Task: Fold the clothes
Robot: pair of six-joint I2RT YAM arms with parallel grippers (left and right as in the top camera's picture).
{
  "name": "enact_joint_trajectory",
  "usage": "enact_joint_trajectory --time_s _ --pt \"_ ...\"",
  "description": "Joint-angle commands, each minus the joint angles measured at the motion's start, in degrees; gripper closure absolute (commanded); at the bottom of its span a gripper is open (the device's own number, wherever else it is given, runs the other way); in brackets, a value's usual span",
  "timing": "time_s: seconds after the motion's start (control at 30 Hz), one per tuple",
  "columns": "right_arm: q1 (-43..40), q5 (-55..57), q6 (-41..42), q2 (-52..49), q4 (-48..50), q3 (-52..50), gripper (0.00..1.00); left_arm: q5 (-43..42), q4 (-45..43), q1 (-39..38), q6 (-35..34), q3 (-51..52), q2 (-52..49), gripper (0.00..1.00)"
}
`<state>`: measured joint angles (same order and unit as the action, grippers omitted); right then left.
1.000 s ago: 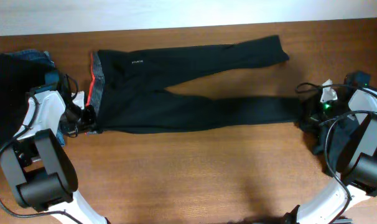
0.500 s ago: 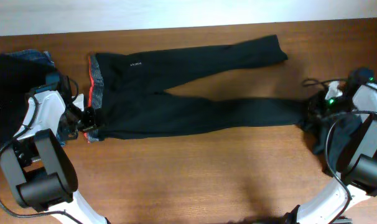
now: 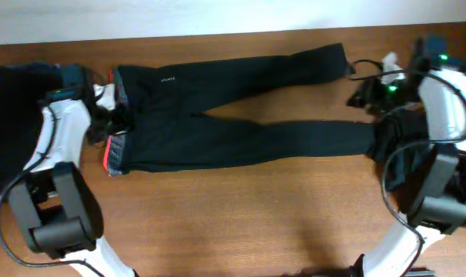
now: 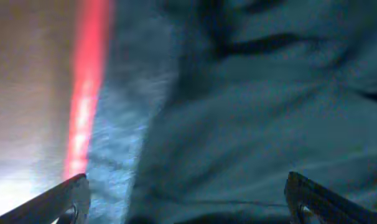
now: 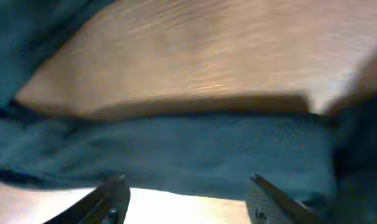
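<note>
Now the long black trousers (image 3: 241, 115) lie spread flat across the far half of the wooden table (image 3: 233, 215), with the waist to the left and both legs running to the right. The far leg slants toward the far right. The near leg lies straighter and ends by the right arm. The grey waistband (image 3: 116, 150), edged in red, sits a little rumpled at the left end.

The left gripper (image 3: 114, 115) hovers over that waistband. In its wrist view the fingers (image 4: 73, 196) stand wide apart, released, with only cloth below them and nothing between them.

The right gripper (image 3: 364, 92) is between the two leg ends at the far right. Its fingers (image 5: 114, 199) are parted too and grasp nothing. A blurred band of black leg crosses beneath them.

A heap of dark clothes (image 3: 14, 115) lies at the left edge, with some blue at its far side. More dark cloth (image 3: 402, 150) lies under the right arm. I cannot tell whether it is a separate garment.
</note>
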<state>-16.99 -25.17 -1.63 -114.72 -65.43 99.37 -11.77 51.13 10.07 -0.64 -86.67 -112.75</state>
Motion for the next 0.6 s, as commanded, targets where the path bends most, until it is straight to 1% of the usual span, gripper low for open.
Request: enact_joint_trajectory --time_s 0.0,0.1,0.13,0.17,0.2,0.27,0.3,0.43,0.57 --pt "5.9 3.4 -1.1 -0.1 -0.1 -0.2 0.33 -0.3 -2.6 -6.2 1.9 -0.8 0.9 0.01" --pt "9.0 6.4 -1.1 -0.1 1.5 -1.7 0.34 3.7 -3.7 -9.0 1.9 -0.7 -0.3 0.01" --pt "9.9 6.8 -1.1 -0.2 3.0 -2.8 0.40 3.9 -4.2 -9.6 1.9 -0.7 -0.8 0.01" --pt "10.4 6.8 -0.9 -0.2 4.7 -4.3 0.52 3.9 -5.2 -10.3 1.9 -0.7 -1.8 0.01" --pt "10.6 6.8 -0.9 -0.2 6.3 -5.7 0.59 3.9 -6.1 -10.6 1.9 -0.7 -2.7 0.01" --pt "10.7 6.8 -0.5 -0.2 8.7 -8.7 0.79 3.9 -7.1 -11.1 1.9 -0.7 -4.6 0.01" --pt "10.7 6.8 -0.4 -0.2 10.4 -11.0 0.86 3.9 -7.4 -11.2 1.9 -0.7 -5.4 0.01" --pt "10.7 6.8 -0.4 -0.2 15.9 -17.9 0.96 3.9 -7.8 -11.3 1.9 -0.7 -8.4 0.01" --pt "10.7 6.8 0.2 -0.2 19.9 -21.5 0.96 3.9 -7.6 -11.3 1.9 -0.6 -9.8 0.01"
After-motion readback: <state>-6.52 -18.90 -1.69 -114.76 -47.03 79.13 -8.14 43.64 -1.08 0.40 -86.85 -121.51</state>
